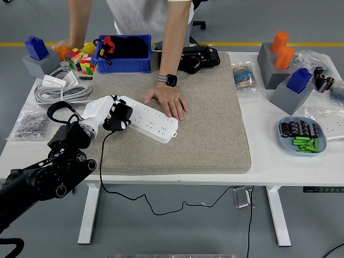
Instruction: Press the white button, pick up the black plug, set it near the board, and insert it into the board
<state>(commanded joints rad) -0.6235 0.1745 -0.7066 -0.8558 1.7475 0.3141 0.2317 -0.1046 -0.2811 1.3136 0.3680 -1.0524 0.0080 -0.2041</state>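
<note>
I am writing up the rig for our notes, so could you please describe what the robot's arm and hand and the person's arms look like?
The robot's left arm is black, jointed, with round bolted housings and a looped black cable near the wrist. Its left hand is white-covered. The person's forearm carries a black wristwatch, and a ring sits on one finger.

A blue bin (124, 65) and Rubik's cube (81, 60) sit beyond the robot hand (103, 112); a grey mat (215, 123) and blue dish (288, 141) lie rightward on the worktop (279, 161).
</note>
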